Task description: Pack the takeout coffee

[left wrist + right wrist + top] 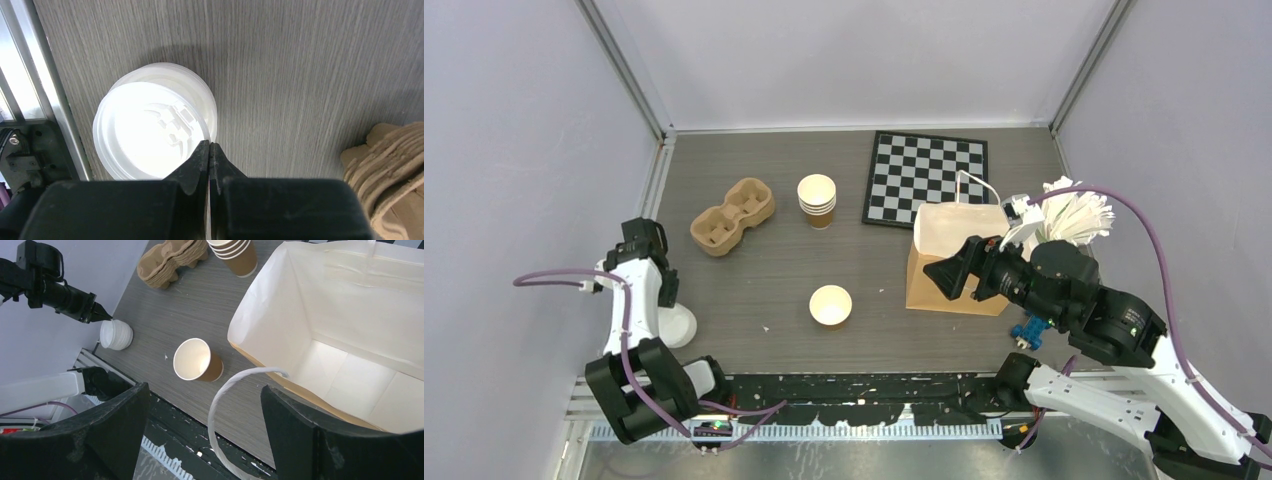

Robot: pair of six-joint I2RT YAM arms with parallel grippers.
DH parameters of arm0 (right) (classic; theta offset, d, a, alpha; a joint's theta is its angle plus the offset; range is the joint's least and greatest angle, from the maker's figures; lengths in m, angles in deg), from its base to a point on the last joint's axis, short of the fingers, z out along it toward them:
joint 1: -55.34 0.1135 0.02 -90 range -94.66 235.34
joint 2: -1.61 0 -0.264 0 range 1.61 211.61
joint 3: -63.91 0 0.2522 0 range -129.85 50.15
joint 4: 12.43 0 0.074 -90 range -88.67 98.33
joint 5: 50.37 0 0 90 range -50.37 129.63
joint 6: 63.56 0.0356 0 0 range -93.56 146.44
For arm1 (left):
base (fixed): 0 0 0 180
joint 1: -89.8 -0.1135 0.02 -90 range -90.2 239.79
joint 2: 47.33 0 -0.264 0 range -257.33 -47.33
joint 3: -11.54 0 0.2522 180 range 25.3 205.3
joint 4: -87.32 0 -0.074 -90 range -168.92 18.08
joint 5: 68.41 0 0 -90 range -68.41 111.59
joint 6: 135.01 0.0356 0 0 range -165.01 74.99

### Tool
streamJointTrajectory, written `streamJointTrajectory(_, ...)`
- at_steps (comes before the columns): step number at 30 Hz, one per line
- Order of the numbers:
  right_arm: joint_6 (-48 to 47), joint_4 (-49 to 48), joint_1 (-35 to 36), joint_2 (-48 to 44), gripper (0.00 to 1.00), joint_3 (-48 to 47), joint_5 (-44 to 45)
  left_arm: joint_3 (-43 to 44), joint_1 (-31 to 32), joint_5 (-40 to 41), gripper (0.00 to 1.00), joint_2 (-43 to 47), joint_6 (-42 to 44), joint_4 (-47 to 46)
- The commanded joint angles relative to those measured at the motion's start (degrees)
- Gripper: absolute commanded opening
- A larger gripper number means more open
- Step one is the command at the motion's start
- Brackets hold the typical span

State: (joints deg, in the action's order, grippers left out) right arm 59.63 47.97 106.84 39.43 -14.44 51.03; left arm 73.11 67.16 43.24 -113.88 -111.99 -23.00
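No writing can be read anywhere; the only marks are raised shapes moulded into the white lid at centre left of the left wrist view, too washed out to make out.

open tan cup stands upright, well left of the brown paper bag.

You have one lidless paper cup standing alone and one stack of nested cups, apparently four. There is one stack of white lids, one stack of pulp cup carriers, one open paper bag, one checkerboard, and one bunch of white strips, too many to count.
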Motion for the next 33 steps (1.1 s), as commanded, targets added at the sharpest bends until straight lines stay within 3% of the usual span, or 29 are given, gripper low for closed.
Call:
streamJointTrajectory(1,0.80,-2.71,-0.01,-0.37,0.85,-0.27,0.20,3.31,-0.06,0.42,0.00,2.19,1.55,2.80)
streamJointTrajectory(9,0.91,-2.32,-0.01,-0.23,0.85,-1.21,-0.31,5.85,-0.12,-2.91,0.00,6.07,7.06,3.41)
streamJointTrajectory(19,-3.18,-7.36,-0.05,1.10,0.87,-4.37,-3.16,13.32,1.08,-16.94,0.00,19.55,20.66,0.50)
streamJointTrajectory(23,-5.65,-12.07,0.00,2.91,0.87,-5.99,-5.22,10.98,2.05,-34.65,0.00,22.53,22.32,-7.24)
streamJointTrajectory(27,-8.97,-16.69,-0.01,6.51,0.87,-8.43,-8.21,5.87,2.90,-53.07,0.00,25.54,16.81,-19.07)
streamJointTrajectory(30,-12.01,-22.73,0.00,9.16,0.87,-8.24,-12.23,0.81,5.29,-61.84,0.00,27.02,8.91,-31.85)
streamJointTrajectory(33,-15.07,-28.75,0.00,11.78,0.87,-6.95,-15.86,-0.99,9.05,-67.33,0.00,27.43,6.92,-42.04)
